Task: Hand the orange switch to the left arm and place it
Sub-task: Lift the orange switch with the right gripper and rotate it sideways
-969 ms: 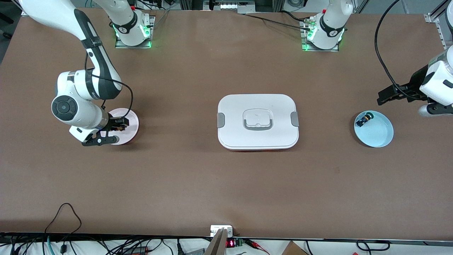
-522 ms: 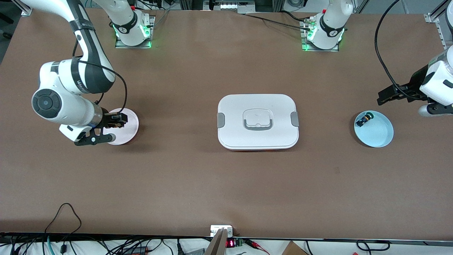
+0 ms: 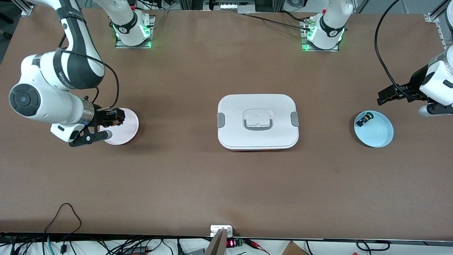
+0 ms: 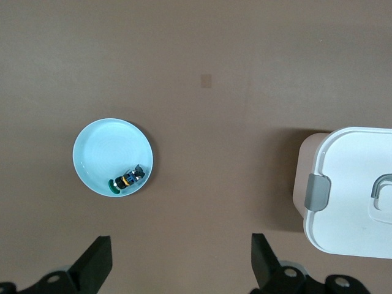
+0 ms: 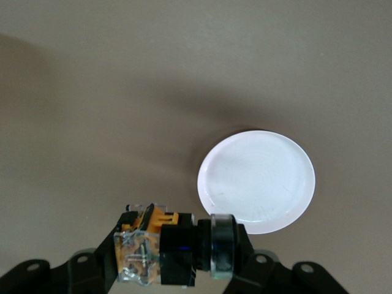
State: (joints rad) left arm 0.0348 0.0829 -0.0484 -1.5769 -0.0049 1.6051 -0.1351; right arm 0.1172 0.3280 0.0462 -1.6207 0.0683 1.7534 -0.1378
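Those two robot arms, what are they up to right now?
The right gripper is shut on the orange switch, holding it up over the pink plate. The left gripper waits open above the table beside the blue plate, which holds a black switch. The white box sits between the plates.

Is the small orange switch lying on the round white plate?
No, the right gripper is shut on the small orange switch, holding it up above the bare round white plate.
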